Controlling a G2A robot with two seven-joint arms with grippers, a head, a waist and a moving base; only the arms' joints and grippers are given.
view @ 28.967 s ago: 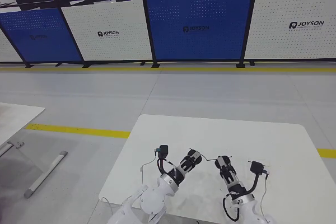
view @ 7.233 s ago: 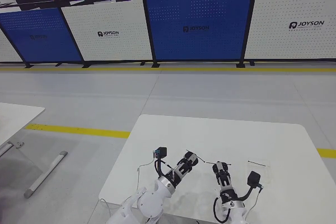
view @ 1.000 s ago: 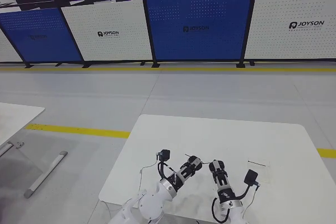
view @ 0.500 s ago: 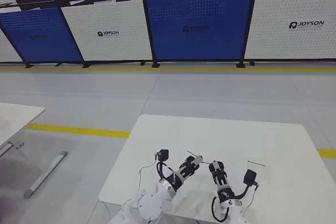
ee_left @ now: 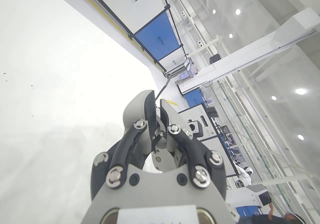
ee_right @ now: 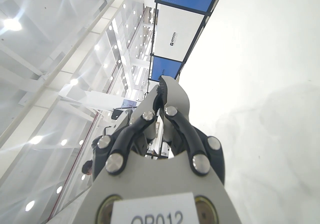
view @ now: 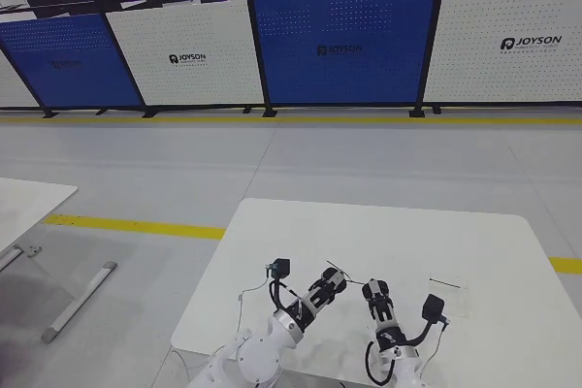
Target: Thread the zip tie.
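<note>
Pinching a thin black zip tie [ee_left: 163, 86] is the left hand [ee_left: 155, 100].

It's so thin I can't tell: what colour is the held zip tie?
Black. The zip tie in the left gripper shows best in the left wrist view.

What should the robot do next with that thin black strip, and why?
Probably keep threading the zip tie: the left gripper pinches it with its thin end sticking out free, while the right gripper sits shut on its other end.

Grey fingers [ee_left: 136, 110] w/ black pads [ee_left: 149, 107], silver screws [ee_left: 173, 129]; white arms [view: 260, 355].
</note>
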